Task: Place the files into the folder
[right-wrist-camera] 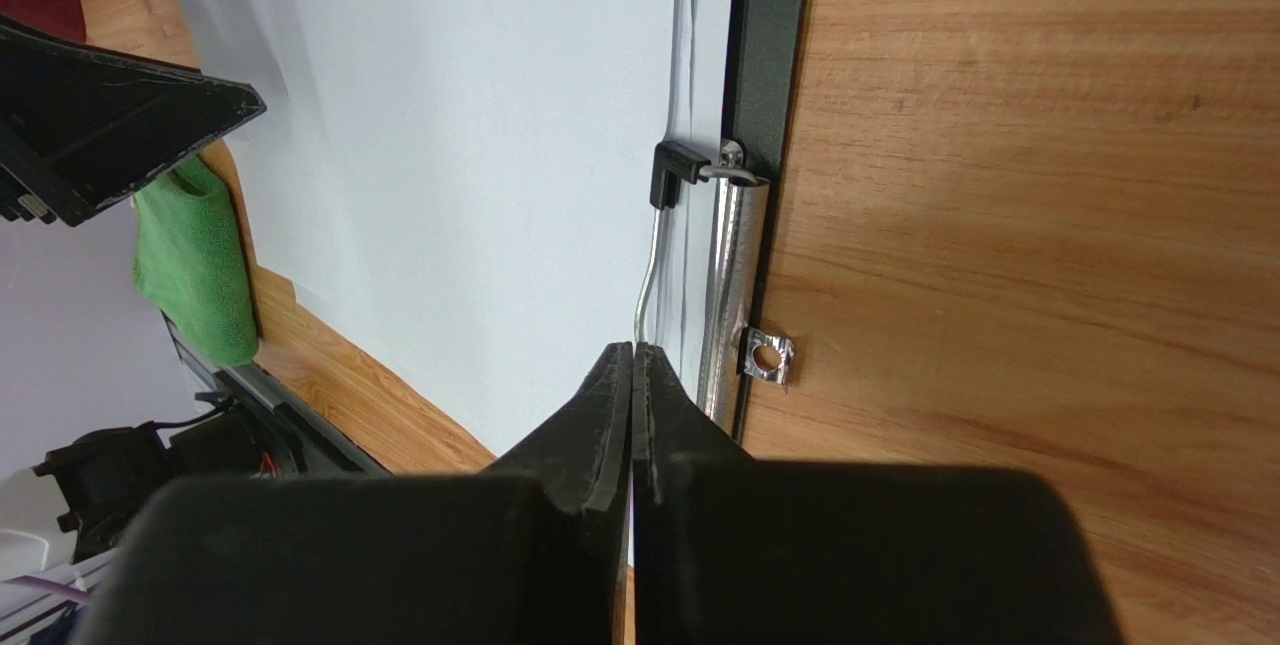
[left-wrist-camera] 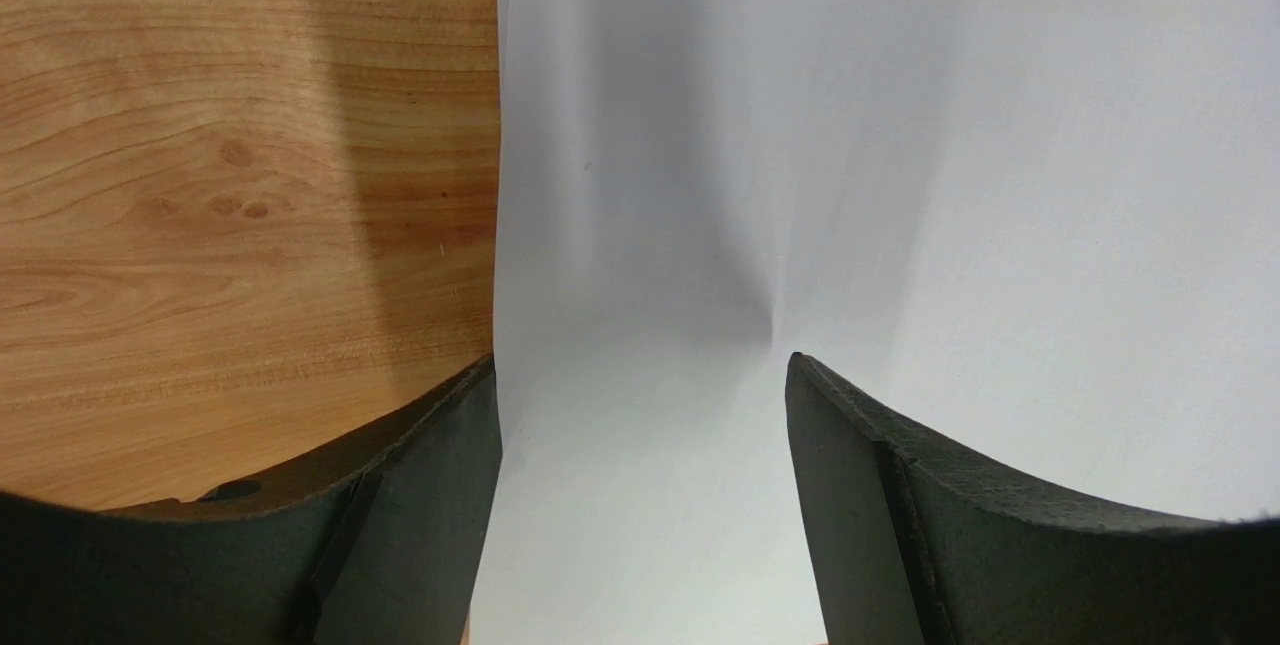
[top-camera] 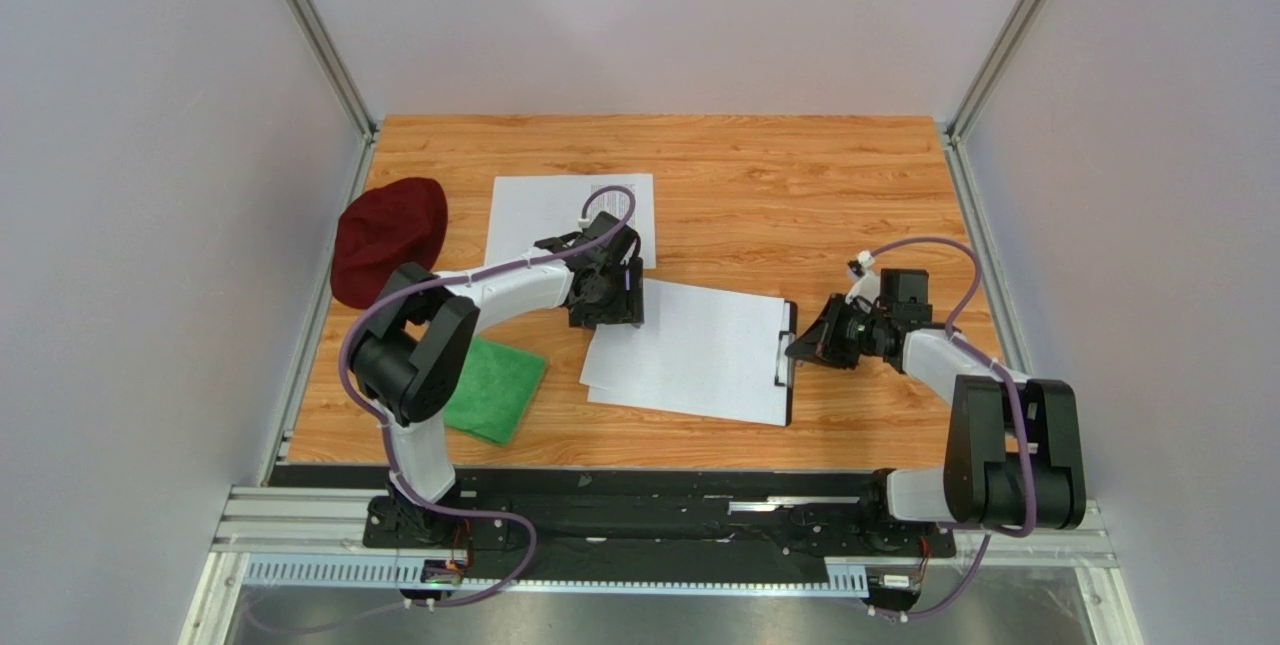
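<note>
The left gripper (top-camera: 607,293) is sitting on the far-left corner of the stack of files (top-camera: 694,353). Its fingers (left-wrist-camera: 406,525) are standing mostly apart. One is coming down on the table (left-wrist-camera: 226,195) right beside the paper's edge, and the other is on the paper itself. The top page is puckering into a soft crease between them, but the fingers are pressing on it rather than clasping it.

The stack is lying mid-table on the folder (right-wrist-camera: 769,45), whose black edge is showing only along the right side. One more sheet (top-camera: 559,213) is lying apart at the back, just beyond the left gripper.

Over on the other side, the right gripper (right-wrist-camera: 633,375) is pointing at that black edge with its jaws pressing fully together. The tips are meeting right beside the metal clip (right-wrist-camera: 739,270). I cannot tell whether they are nipping the clip's thin wire.

The red hat (top-camera: 388,237) is lying at the table's left rim, and the green cloth (top-camera: 496,390) is lying nearer the arms.
</note>
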`<state>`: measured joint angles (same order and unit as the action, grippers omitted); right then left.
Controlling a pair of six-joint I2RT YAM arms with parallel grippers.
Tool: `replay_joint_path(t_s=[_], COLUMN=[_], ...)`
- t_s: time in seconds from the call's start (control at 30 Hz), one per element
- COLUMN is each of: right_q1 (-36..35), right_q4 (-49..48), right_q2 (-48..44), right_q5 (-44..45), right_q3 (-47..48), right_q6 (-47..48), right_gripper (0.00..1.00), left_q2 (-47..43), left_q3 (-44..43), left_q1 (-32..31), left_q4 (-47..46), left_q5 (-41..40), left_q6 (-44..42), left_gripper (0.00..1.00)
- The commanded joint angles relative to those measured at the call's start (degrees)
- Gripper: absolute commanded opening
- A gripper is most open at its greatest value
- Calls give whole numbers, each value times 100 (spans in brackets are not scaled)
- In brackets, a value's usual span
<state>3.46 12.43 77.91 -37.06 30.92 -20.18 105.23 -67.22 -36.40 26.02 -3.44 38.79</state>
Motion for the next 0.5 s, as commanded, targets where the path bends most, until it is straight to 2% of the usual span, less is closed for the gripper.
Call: replay_joint_path(t_s=[0.0,0.07,0.13,0.2,0.3,0.33,0.47], right_q1=[32,-21,-179,-284,-320,-529,-1056], right_q4=[-39,319,733,1147,1657,1727,2070], right_q2=[-21,-179,-232,-285,-189,-188,-294], right_q5=[-4,215,751,1119,1550,1657,2254], right_q3=[151,352,581,818,1134,1188,1408], right_q6=[76,146,278,279,287,296,252], right_gripper=[0,0,7,21,29,31,50], left_q2=[323,297,104,-194,-459,-512,-1099], left_q3=[60,130,261,446,622,649,746], left_q1=[-16,-33,-42,-60,-113,-121,-130], left_q4=[105,53,-123,-237,-282,-264,122], left_q5=[124,186,309,457,808,854,84], left_q6=[85,42,-11,-29,6,6,-204], left_gripper=[76,79,84,86,88,89,93])
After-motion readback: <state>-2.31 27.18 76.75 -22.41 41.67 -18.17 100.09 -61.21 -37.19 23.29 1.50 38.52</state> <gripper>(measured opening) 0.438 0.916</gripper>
